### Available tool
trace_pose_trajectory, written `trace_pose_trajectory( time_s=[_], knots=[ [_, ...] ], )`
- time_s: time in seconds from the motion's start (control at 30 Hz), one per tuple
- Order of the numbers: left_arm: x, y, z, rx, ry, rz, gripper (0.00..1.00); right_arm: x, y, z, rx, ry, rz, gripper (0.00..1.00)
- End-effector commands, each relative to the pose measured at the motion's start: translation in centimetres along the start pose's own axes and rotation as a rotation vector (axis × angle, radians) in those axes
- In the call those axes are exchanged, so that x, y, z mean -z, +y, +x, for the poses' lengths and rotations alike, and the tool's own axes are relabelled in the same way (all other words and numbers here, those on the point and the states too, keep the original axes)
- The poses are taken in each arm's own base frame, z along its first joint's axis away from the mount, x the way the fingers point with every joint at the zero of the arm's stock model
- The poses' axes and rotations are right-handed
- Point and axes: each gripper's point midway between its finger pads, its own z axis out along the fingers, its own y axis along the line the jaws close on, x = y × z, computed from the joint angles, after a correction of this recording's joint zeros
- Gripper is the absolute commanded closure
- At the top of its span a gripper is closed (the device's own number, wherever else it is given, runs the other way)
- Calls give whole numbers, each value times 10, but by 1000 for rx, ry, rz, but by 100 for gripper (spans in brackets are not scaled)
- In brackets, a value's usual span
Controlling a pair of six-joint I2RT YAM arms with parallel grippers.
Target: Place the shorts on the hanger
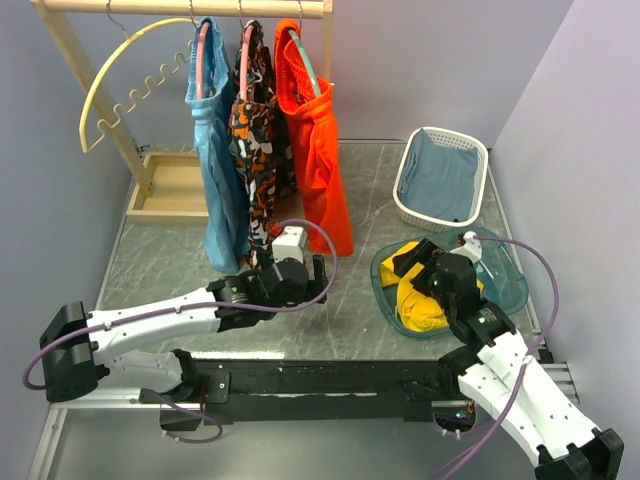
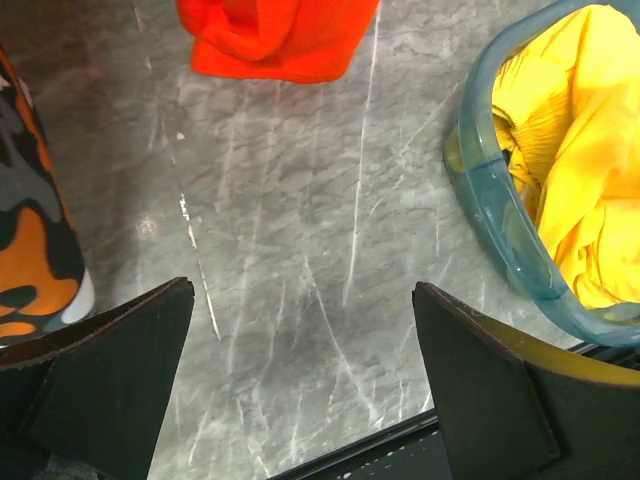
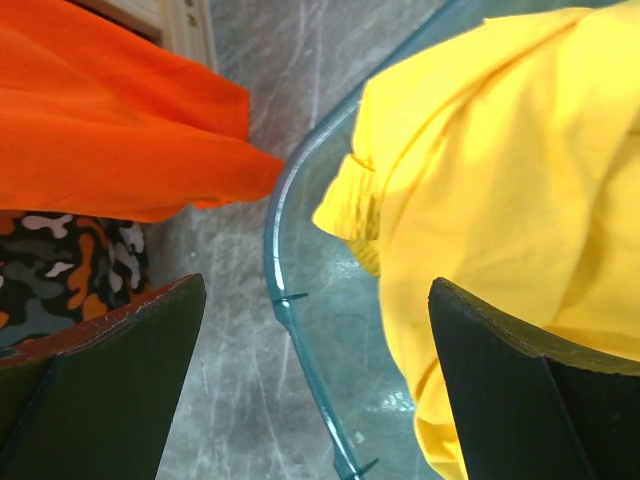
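The light sky-blue shorts [image 1: 216, 170] hang from the pink hanger [image 1: 203, 48] on the wooden rail at the back left. They do not show in either wrist view. My left gripper [image 1: 318, 273] is open and empty, low over the table in front of the hanging clothes. In the left wrist view it [image 2: 305, 380] has only bare table between its jaws. My right gripper [image 1: 420, 262] is open and empty over the left rim of a teal bin [image 1: 385, 290]. In the right wrist view it [image 3: 318, 380] straddles that rim [image 3: 280, 300].
Camouflage shorts [image 1: 258, 140] and orange mesh shorts [image 1: 318, 160] hang beside the blue ones. An empty cream-yellow hanger [image 1: 110, 80] hangs at the left. The bin holds yellow cloth [image 1: 418, 300]. A white basket [image 1: 480, 190] with grey-blue cloth [image 1: 438, 180] stands at the back right.
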Motion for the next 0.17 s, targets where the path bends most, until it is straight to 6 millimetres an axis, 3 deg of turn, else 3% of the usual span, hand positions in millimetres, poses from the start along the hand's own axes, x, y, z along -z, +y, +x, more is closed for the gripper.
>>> trace_pose_trajectory(
  time_s=[0.0,0.13],
  knots=[
    [3,-14,-6,66,-28,73,4,8,3,-16,-11,-45,20,0],
    [7,-18,-10,83,-38,100,4,10,5,-22,-4,-52,32,0]
  ],
)
